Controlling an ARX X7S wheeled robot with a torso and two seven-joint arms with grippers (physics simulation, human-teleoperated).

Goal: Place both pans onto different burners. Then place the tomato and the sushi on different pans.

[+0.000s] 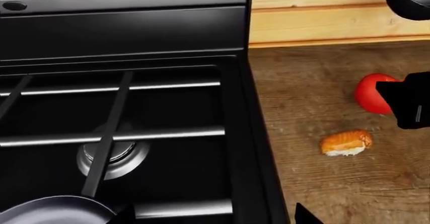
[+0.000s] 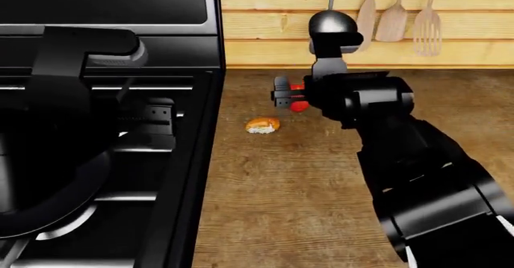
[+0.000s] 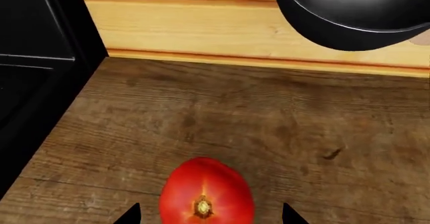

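Observation:
The red tomato (image 3: 205, 194) lies on the wooden counter between the spread fingertips of my right gripper (image 3: 211, 215), which is open and does not touch it. In the head view the right gripper (image 2: 287, 96) half hides the tomato (image 2: 299, 104). The sushi (image 2: 263, 125) lies just left of it, also in the left wrist view (image 1: 346, 142). A black pan (image 2: 48, 202) sits on the stove's front-left grate; its rim shows in the left wrist view (image 1: 54, 210). My left gripper (image 2: 161, 123) hovers over the stove, open and empty. The second pan is not discernible.
A silver burner ring (image 1: 113, 156) sits under the black grates. The stove's right edge (image 2: 204, 159) borders the wooden counter (image 2: 321, 190). A ladle (image 2: 331, 22) and wooden utensils (image 2: 393, 15) hang on the plank wall behind.

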